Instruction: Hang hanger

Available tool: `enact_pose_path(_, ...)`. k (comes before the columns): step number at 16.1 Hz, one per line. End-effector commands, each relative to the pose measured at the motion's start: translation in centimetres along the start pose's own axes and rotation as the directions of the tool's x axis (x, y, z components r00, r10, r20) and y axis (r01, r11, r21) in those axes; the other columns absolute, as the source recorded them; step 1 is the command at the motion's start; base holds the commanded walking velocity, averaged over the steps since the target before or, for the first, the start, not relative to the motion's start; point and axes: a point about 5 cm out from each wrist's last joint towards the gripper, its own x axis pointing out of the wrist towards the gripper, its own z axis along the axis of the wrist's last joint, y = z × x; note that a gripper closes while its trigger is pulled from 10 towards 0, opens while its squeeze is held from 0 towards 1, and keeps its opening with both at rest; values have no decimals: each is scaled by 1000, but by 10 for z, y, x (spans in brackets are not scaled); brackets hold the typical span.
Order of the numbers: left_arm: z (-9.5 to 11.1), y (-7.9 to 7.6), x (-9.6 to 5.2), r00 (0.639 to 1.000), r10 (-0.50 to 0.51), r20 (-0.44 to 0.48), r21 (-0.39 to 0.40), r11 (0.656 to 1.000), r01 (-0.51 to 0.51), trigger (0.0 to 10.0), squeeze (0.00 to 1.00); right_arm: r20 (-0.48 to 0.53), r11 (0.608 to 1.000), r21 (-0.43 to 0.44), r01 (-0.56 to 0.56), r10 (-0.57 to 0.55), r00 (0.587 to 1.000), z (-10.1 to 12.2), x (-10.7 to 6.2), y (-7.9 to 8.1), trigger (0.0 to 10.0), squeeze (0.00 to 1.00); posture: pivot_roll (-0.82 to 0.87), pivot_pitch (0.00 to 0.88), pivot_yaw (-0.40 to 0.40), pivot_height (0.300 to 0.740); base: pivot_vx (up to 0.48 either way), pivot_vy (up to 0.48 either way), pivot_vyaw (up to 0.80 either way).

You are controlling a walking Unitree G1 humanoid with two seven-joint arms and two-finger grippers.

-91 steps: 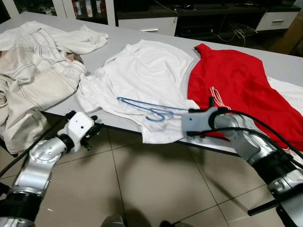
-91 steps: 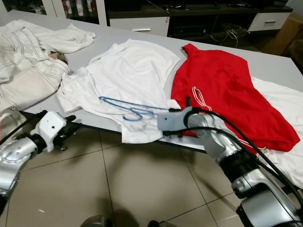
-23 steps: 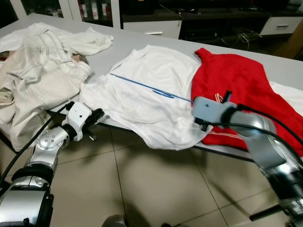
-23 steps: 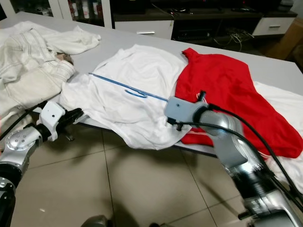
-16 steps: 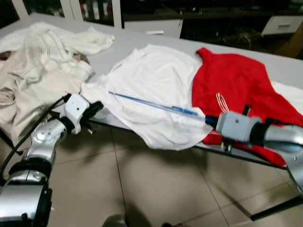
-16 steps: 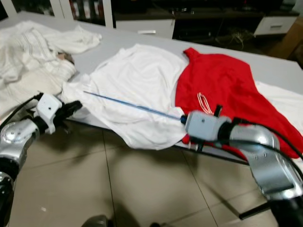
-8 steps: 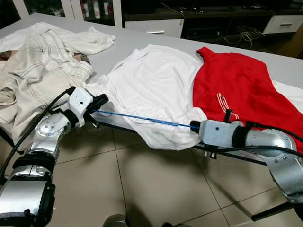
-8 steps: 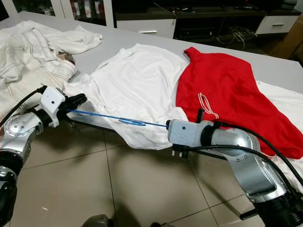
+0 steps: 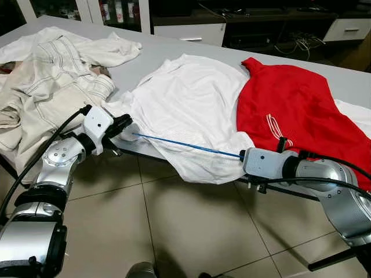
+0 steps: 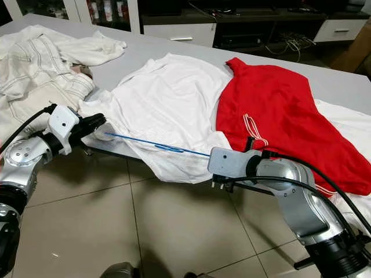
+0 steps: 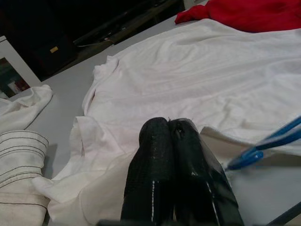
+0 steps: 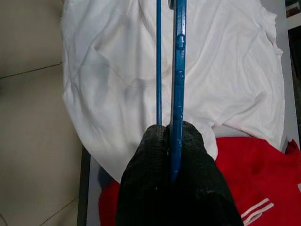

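Hanger: a thin blue one, pinched at one end in the closed jaws of the right gripper and held level just above the front edge of the counter. Its far tip ends just beside the left gripper, whose jaws are pressed together on nothing at the corner of the white shirt. The red shirt lies beside the white one, with pale jeans heaped at the counter's left end.
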Motion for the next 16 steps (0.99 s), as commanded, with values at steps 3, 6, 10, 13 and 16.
enact_pose_path(3,4,3,0,1000,-5,15,23,1000,5,0,0,-48,1000,10,23,-23,999,-10,-5,-3,10000,0,65,41,-20,740,0,0,0)
enact_pose_path(6,6,2,1,1000,-8,18,26,1000,8,0,0,-35,999,19,28,-27,999,-6,1,-3,10000,0,63,40,-18,740,0,0,0)
enact_pose_path(10,7,3,1,1000,-12,21,31,999,11,0,0,-57,998,39,54,-52,997,-11,2,-5,10000,0,71,40,-14,740,0,0,0)
enact_pose_path(13,7,3,0,1000,-13,21,36,999,12,0,0,-57,997,45,66,-64,996,-10,6,-5,10000,0,73,39,-13,740,0,0,0)
enact_pose_path(16,9,2,2,999,-18,30,39,999,17,0,0,-35,996,53,68,-66,997,-2,15,-3,10000,0,76,38,-13,740,0,0,0)
